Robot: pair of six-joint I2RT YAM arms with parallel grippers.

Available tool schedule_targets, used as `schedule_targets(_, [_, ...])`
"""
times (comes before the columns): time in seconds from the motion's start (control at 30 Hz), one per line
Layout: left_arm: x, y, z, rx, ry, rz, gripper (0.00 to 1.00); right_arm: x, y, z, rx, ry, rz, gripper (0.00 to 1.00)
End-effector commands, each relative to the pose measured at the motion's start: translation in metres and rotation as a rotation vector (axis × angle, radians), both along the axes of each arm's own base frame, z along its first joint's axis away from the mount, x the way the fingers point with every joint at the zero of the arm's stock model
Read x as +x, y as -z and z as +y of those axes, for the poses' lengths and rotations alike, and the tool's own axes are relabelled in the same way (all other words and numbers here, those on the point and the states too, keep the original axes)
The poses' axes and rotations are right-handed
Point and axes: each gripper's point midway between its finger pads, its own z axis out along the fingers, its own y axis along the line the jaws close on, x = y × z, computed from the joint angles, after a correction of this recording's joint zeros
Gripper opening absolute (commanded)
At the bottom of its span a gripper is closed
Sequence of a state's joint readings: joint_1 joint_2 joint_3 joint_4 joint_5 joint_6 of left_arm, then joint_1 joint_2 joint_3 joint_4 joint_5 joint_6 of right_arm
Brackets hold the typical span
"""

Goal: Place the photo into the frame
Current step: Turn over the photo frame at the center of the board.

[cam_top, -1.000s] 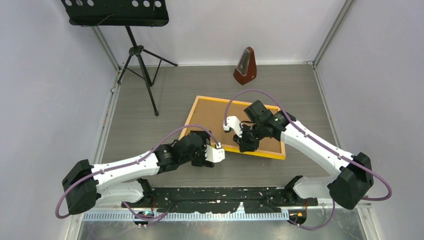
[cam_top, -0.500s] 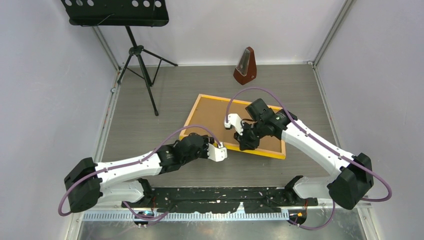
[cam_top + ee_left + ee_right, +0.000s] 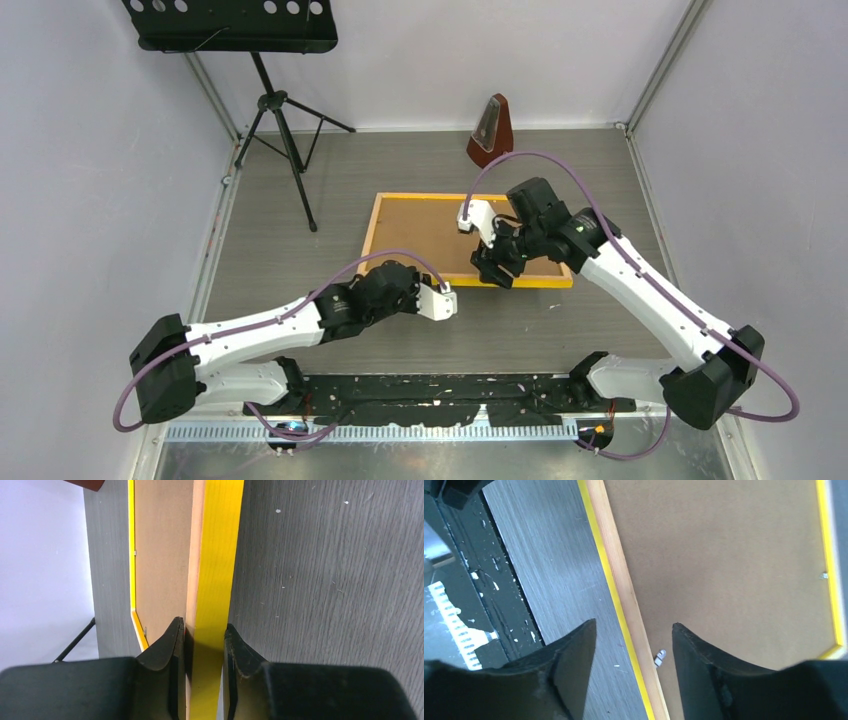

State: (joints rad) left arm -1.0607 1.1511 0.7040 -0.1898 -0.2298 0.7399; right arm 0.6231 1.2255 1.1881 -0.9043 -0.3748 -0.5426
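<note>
The frame [image 3: 371, 232] is mid-table with its near edge held up off the table, its yellow strips around a brown backing sheet [image 3: 425, 228] that faces up. My left gripper [image 3: 449, 291] is shut on the frame's near strip [image 3: 215, 555], one finger [image 3: 167, 647] on the backing side and the other on the table side. My right gripper [image 3: 496, 268] hovers open over the near right part of the frame. Its jaws straddle the near strip [image 3: 611, 575] without touching it, with a small metal tab [image 3: 659, 656] between them. The photo is hidden or out of view.
A brown metronome [image 3: 491, 131] stands at the back, beyond the frame. At the back left is a black music stand [image 3: 283, 130]. Grey walls close in the table on three sides. The arms' black base plate [image 3: 450, 395] runs along the near edge.
My left gripper has shut on the frame's near strip. My right gripper has opened, let go and drawn up and toward the back. The frame has turned from skewed to square with the table.
</note>
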Motion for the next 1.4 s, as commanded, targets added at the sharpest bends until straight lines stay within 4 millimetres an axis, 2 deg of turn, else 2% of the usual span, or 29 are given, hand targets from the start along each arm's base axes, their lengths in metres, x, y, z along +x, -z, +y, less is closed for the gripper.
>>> schedule_targets(0.0, [0.012,-0.047,-0.015,-0.168,-0.062,-0.041,0.00,0.004,-0.034,-0.010,0.029,0.045,-0.087,0.65])
schedule_targets(0.23, [0.015,-0.084,-0.014,-0.203,-0.063,-0.081,0.00,0.001,-0.050,-0.028,0.015,0.062,-0.192,0.78])
schedule_targets(0.43, [0.013,-0.103,-0.016,-0.174,-0.040,-0.072,0.00,-0.001,-0.058,-0.045,-0.040,0.051,-0.281,0.90])
schedule_targets(0.57, [0.013,-0.113,-0.018,-0.171,-0.028,-0.064,0.00,0.006,-0.060,-0.055,-0.094,0.057,-0.356,0.91])
schedule_targets(0.83, [0.011,-0.129,-0.014,-0.183,-0.016,-0.022,0.00,0.022,-0.066,-0.060,-0.167,0.046,-0.462,0.92])
schedule_targets(1.07, [0.006,-0.137,-0.008,-0.188,-0.003,0.007,0.00,0.034,-0.077,-0.056,-0.186,0.024,-0.514,0.92])
schedule_targets(1.27, [0.001,-0.142,-0.006,-0.206,0.011,0.042,0.00,0.039,-0.071,-0.051,-0.214,-0.005,-0.505,0.92])
schedule_targets(1.37, [-0.001,-0.143,-0.005,-0.210,0.020,0.049,0.00,0.048,-0.071,-0.052,-0.236,0.014,-0.530,0.92])
